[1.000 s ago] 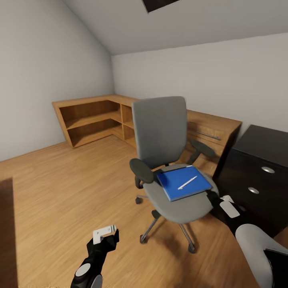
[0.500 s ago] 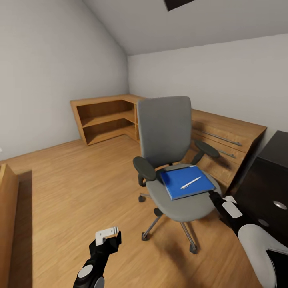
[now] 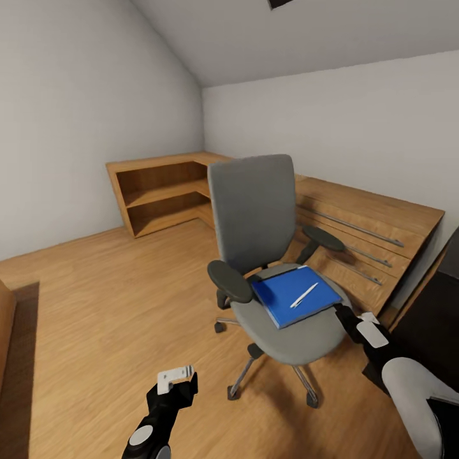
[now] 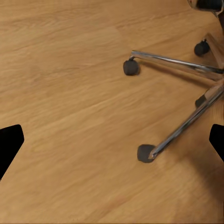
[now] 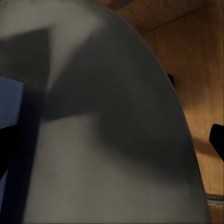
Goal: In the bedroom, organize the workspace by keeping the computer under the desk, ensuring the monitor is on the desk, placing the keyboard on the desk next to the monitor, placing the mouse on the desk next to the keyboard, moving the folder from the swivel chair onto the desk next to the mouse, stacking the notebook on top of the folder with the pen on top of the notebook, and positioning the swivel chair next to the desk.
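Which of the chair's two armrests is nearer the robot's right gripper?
The armrest on the wooden-drawer side of the swivel chair; the other armrest lies across the blue folder from the right gripper.

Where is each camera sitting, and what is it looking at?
Head view: up on the robot's head, looking down at the swivel chair with the folder and pen; left gripper and right gripper show.
Left wrist view: on the left arm, facing the floor and chair base; dark fingertips at the edges.
Right wrist view: on the right arm, close over the seat.
All share the chair.
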